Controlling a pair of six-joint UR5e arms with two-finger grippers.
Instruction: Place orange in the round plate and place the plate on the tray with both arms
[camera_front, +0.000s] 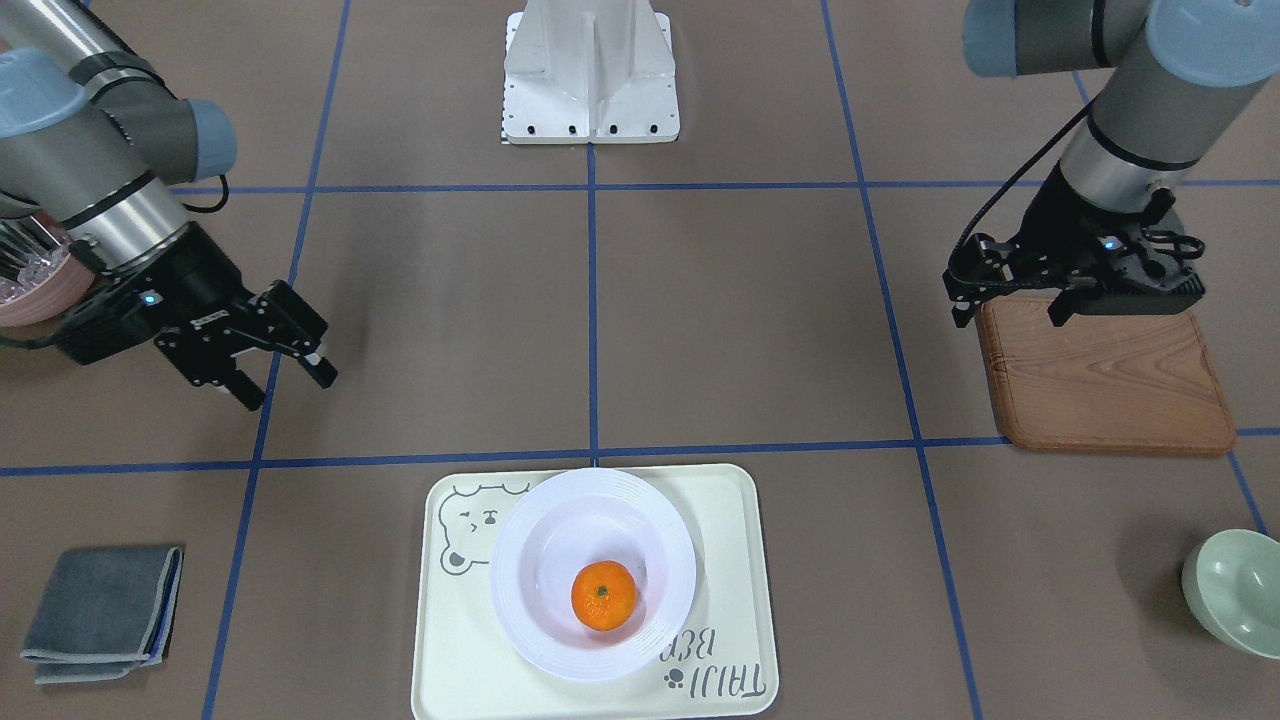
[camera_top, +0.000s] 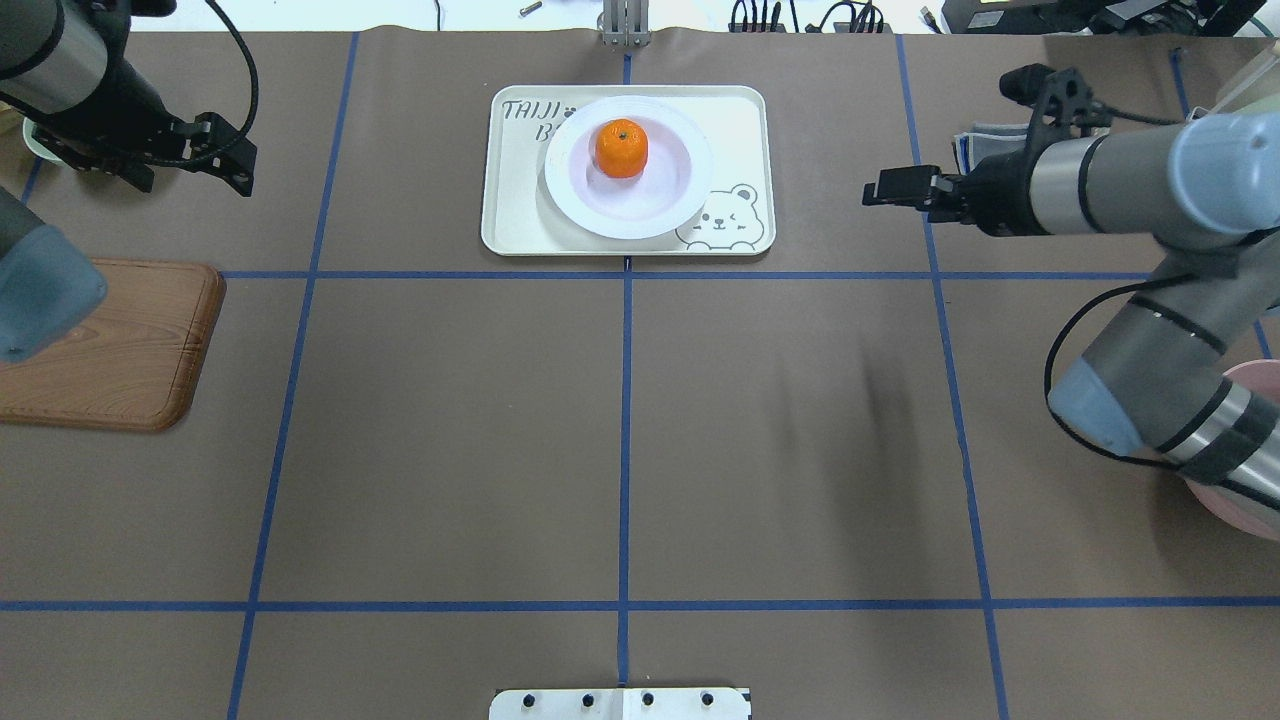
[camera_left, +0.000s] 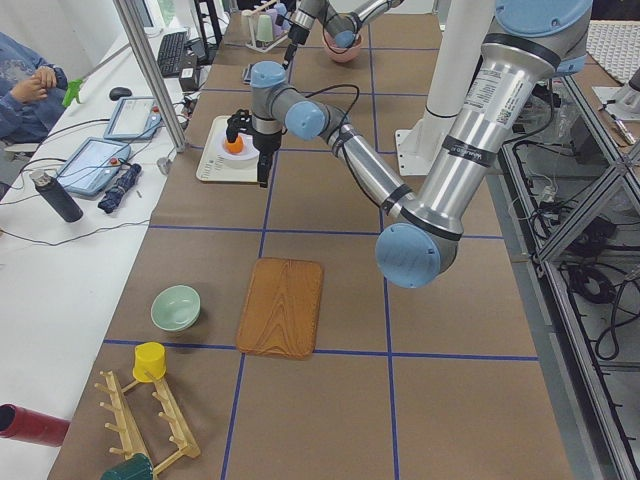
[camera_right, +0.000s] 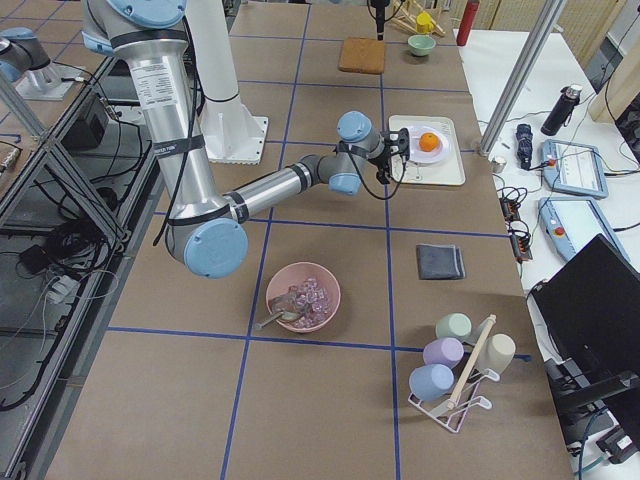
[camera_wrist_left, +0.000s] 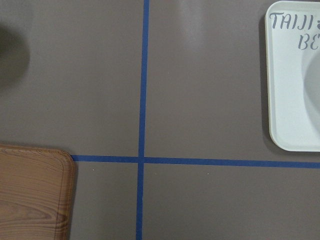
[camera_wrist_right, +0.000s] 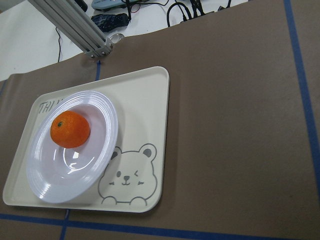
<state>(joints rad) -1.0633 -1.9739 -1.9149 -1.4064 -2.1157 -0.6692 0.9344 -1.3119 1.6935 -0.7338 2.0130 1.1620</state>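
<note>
The orange sits in the white plate, which rests on the tray at the far middle of the surface. The left pincer hangs by the wooden board and the right pincer hangs opposite. Both have their jaws apart and are well away from the tray.

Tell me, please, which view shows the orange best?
Right wrist view: the orange is closest, unobstructed, stem dot visible. Front-facing and overhead show it clearly but smaller; side views, tiny; left wrist misses it.
</note>
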